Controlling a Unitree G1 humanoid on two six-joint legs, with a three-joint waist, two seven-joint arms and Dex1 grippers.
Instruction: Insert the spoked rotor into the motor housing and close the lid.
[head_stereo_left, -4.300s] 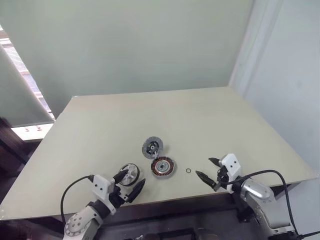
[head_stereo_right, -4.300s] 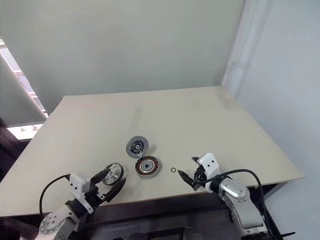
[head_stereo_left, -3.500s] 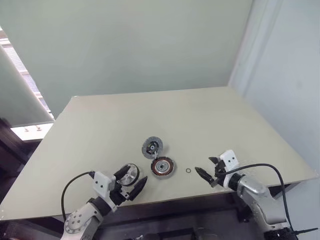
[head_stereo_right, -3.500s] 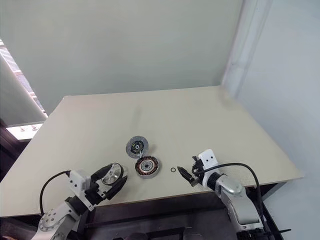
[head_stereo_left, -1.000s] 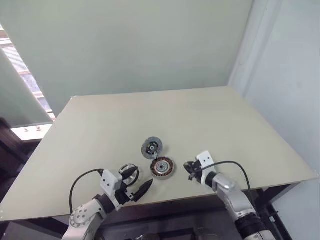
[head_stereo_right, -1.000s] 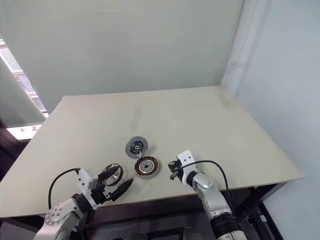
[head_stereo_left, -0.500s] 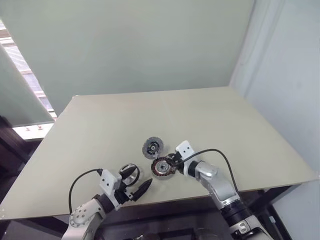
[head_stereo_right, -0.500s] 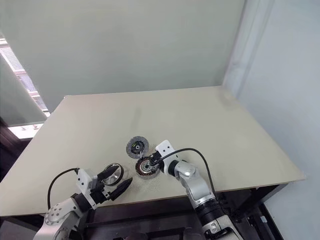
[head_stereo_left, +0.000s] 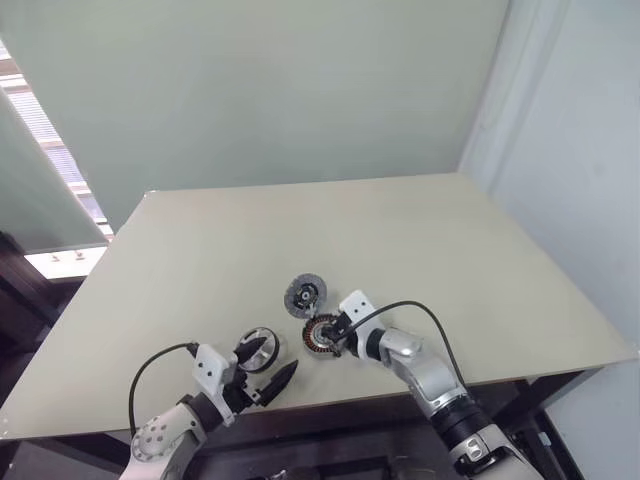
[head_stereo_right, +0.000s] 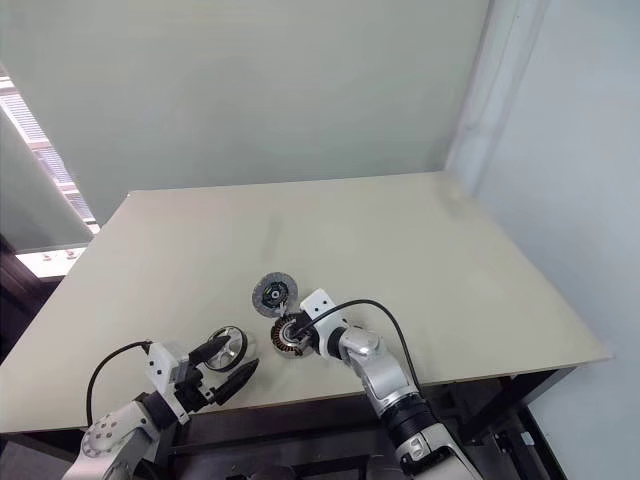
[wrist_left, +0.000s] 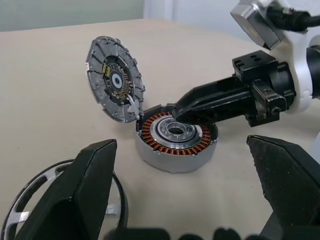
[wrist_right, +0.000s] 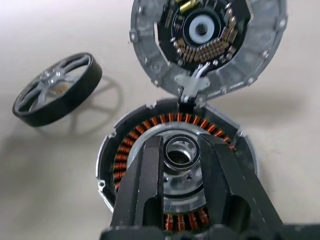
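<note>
The motor housing (head_stereo_left: 316, 338), a round shell ringed with copper windings, lies near the table's front edge with its lid (head_stereo_left: 305, 294) hinged open and leaning back behind it. The spoked rotor (head_stereo_left: 257, 351), a black-rimmed wheel, stands tilted on its rim to the housing's left. My right gripper (wrist_right: 181, 145) reaches over the housing's centre, shut on a small ring (wrist_right: 180, 161) held between its fingertips just above the hub. My left gripper (head_stereo_left: 268, 361) stands open beside the rotor, pointing toward the housing (wrist_left: 175, 137); one of its fingers (wrist_left: 82, 195) partly hides the rotor (wrist_left: 22, 212).
The beige table (head_stereo_left: 400, 240) stretches bare behind the parts, with a pale wall beyond. Its front edge (head_stereo_left: 330, 400) runs just below both grippers. A window blind (head_stereo_left: 40, 180) hangs at the left.
My right gripper has swung left from the bare table right of the housing to over the housing's centre, carrying the small ring. The left gripper has stayed beside the rotor.
</note>
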